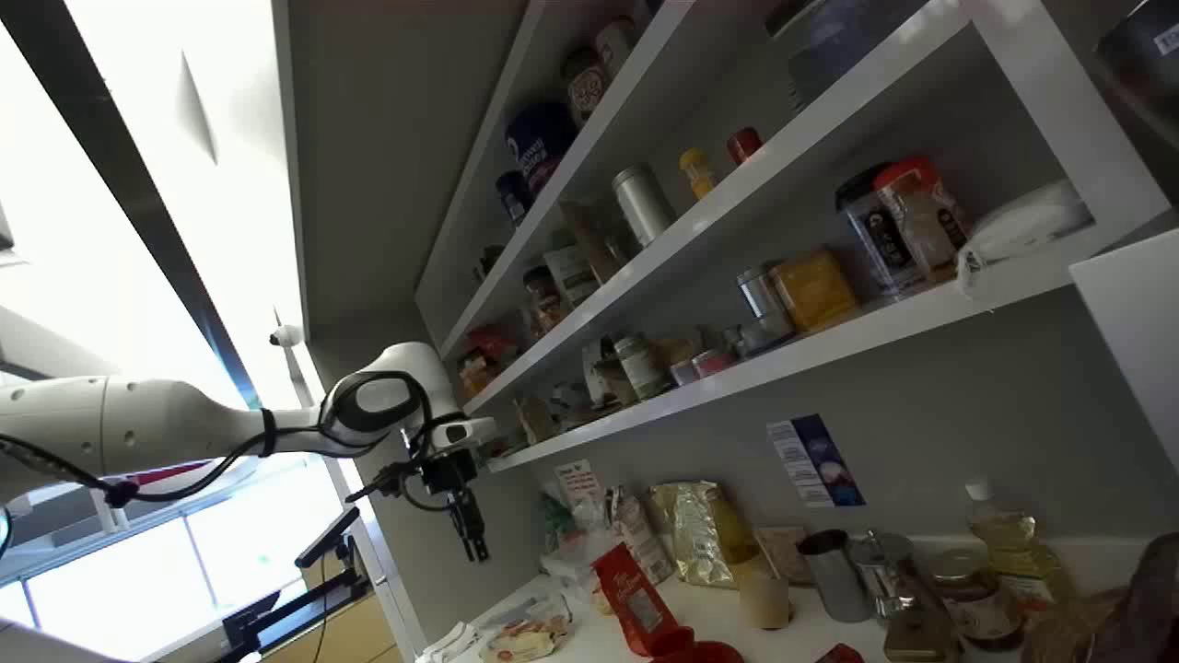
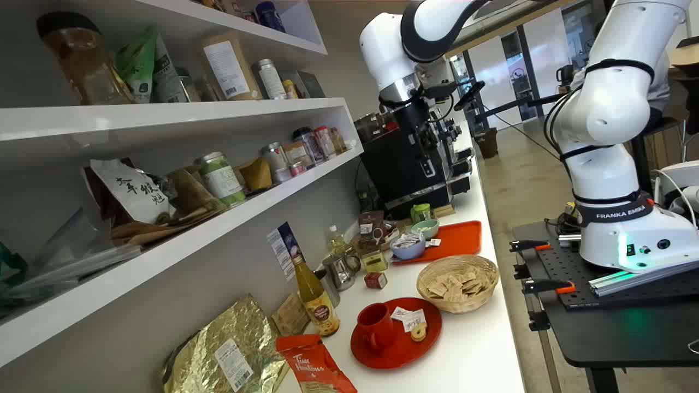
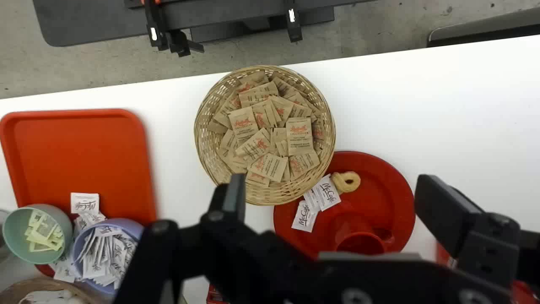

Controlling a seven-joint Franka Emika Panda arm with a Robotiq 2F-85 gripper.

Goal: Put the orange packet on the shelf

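The orange packet is a red-orange Tim Hortons bag. It stands tilted on the white counter in an exterior view [image 1: 624, 578] and is cut off at the bottom in an exterior view [image 2: 312, 361]. In the wrist view only a sliver of it [image 3: 443, 254] shows behind the right finger. The shelf, the lowest white board lined with jars and packs, runs above the counter in both exterior views [image 1: 783, 364] [image 2: 246, 213]. My gripper [image 1: 476, 551] points down in the air, away from the packet. In the wrist view its fingers [image 3: 333, 198] stand wide apart with nothing between them.
Below the gripper lie a red plate [image 3: 392, 190] with a mug [image 2: 377, 326] and a wicker basket [image 3: 204, 126]. A red tray [image 3: 80, 156] with bowls lies further along. A gold bag [image 2: 229, 349] and a bottle [image 2: 312, 289] stand near the packet. Higher shelf tiers [image 1: 737, 198] overhang.
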